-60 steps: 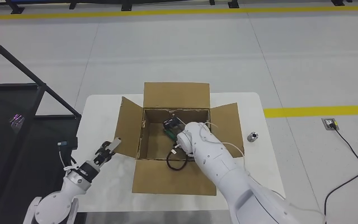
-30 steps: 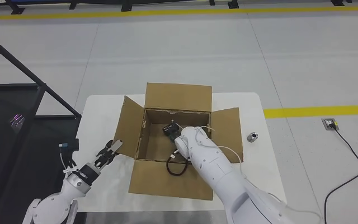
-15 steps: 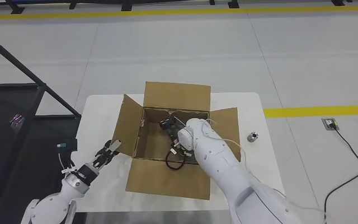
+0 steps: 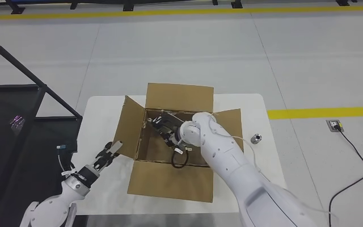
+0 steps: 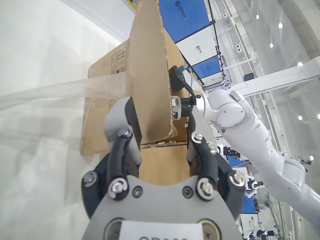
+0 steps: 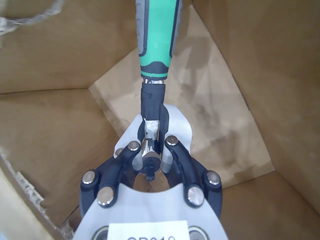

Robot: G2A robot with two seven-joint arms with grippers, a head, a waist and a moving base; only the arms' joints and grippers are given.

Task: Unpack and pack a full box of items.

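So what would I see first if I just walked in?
A big open cardboard box sits on the white table. The right arm is down inside it, jaws shut on a green-handled wrench. A small silver piece stands alone beside the box.

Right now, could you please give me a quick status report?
Left gripper open at flap of brown cardboard box. Right gripper shut on green-handled metal ratchet wrench, inside box. Small silver socket on table, outside box.

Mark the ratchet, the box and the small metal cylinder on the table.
ratchet [image 6: 157, 26]: right wrist view, on its green handle.
box [image 4: 180, 94]: top view, on the far flap.
metal cylinder [image 4: 256, 138]: top view, on its middle.
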